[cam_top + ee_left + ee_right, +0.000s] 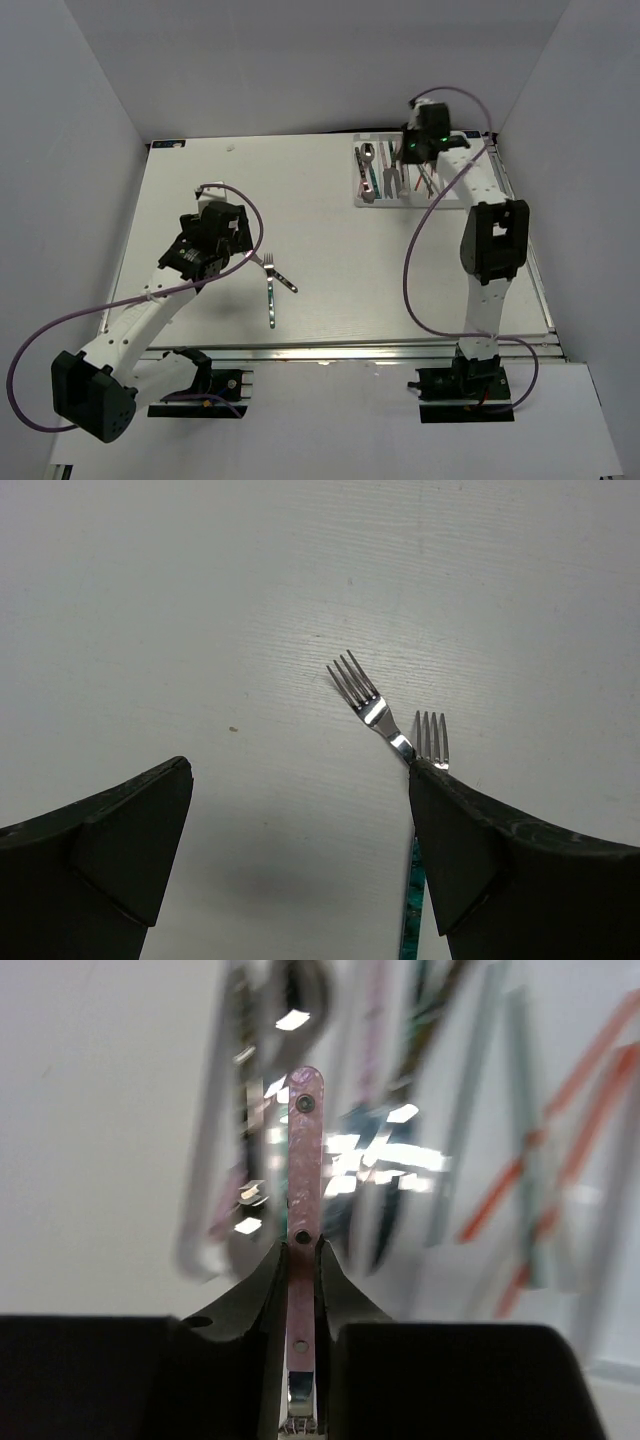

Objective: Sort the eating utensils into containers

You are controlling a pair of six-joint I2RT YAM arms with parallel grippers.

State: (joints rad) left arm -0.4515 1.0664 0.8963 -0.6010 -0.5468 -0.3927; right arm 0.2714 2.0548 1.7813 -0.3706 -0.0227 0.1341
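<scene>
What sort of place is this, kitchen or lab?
Probably a lab test cell: a white table boxed in by plain white walls, left arm and right arm bolted at its near edge, only forks and a white tray of utensils on it.

The left arm (140, 310) and the right arm (487, 290) are wearing white link shells between blocky black joint housings, on flat black bases (205, 385). A thin purple cable (410, 270) is trailing along each. A green light (412, 150) is glowing on the right wrist. The fingers (110, 860) are showing matte black, wedge-shaped faces.
</scene>
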